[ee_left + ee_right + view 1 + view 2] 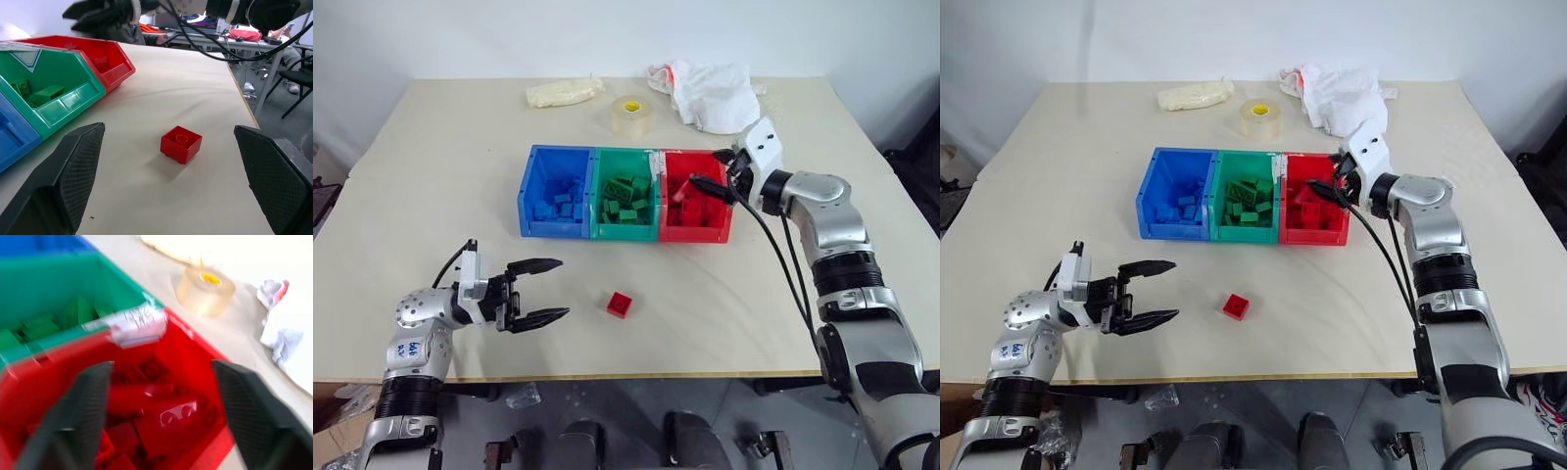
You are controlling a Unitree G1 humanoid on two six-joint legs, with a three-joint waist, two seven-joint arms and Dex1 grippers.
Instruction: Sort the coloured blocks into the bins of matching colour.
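I see my left pincer (pixel 553 289) hovering low over the near part of the tabletop (pixel 431 196), fingers spread wide and holding nothing, pointed toward a single red block (pixel 620 304) that sits on the bare surface near it, well short of the bins. My right pincer (pixel 717 176) hangs over the red bin (pixel 695 233), its fingers apart and empty; in the right wrist view the red bricks (pixel 161 421) lie in a heap under it. The three bins stand joined in a row mid-table: blue bin (pixel 551 231), green bin (pixel 625 233), then the red one, each with bricks of its own colour inside. Behind them I see a tape roll (pixel 631 115), a white cloth (pixel 715 93) and a pale bag (pixel 564 92)
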